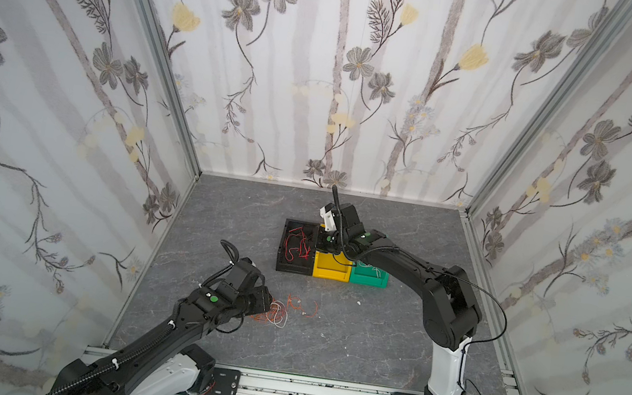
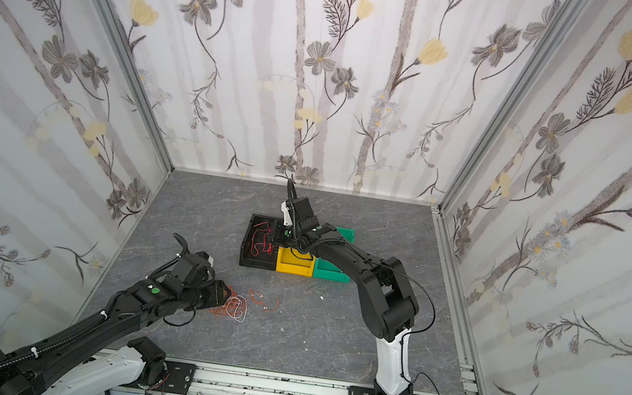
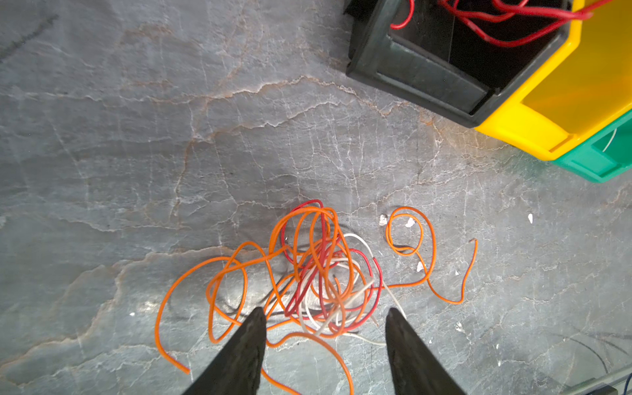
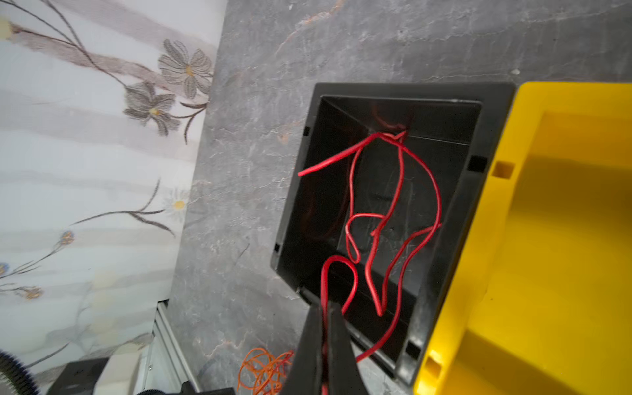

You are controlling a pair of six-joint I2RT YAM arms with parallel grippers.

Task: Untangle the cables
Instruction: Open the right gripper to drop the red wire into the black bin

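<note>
A tangle of orange, red and white cables (image 3: 321, 273) lies on the grey floor, seen in both top views (image 1: 276, 314) (image 2: 236, 307). My left gripper (image 3: 325, 311) is open just above its near edge, one finger on each side, holding nothing. A separate orange cable (image 3: 405, 252) curls beside the tangle. My right gripper (image 4: 325, 306) is shut on a red cable (image 4: 338, 259) that loops down into the black bin (image 4: 383, 92). In a top view the right gripper (image 1: 319, 243) hangs over that bin's right edge (image 1: 293, 269).
A yellow bin (image 1: 331, 270) and a green bin (image 1: 370, 279) stand in a row right of the black one. A white cable (image 3: 610, 140) lies in the green bin. Small white scraps (image 1: 359, 303) dot the floor. Walls close in on three sides.
</note>
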